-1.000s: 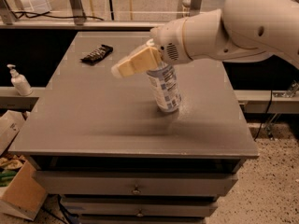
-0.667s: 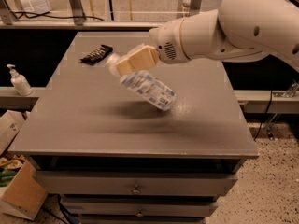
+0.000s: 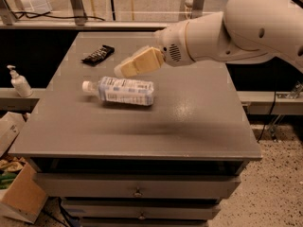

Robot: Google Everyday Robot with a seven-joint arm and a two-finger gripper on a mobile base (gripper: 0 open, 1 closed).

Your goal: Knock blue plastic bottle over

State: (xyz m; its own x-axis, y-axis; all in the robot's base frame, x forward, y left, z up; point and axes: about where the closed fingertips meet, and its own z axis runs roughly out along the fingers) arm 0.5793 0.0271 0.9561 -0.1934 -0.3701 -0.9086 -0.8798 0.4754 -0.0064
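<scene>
The blue plastic bottle [image 3: 124, 91] lies on its side on the grey table [image 3: 189, 122], left of centre. Its white cap points left and its printed label faces up. My gripper [image 3: 124, 68] has tan fingers and hangs just above and behind the bottle. It reaches in from the right on the white arm [image 3: 236, 30]. It holds nothing and is apart from the bottle.
A small black packet [image 3: 98, 54] lies at the table's back left. A white pump dispenser bottle [image 3: 19, 82] stands on a ledge to the left, off the table. Cardboard boxes [image 3: 19, 193] sit on the floor at lower left. Drawers [image 3: 137, 186] are below the tabletop.
The bottle stood upright under my gripper, then tipped to the left, and now lies flat on the table. My gripper has stayed almost in place.
</scene>
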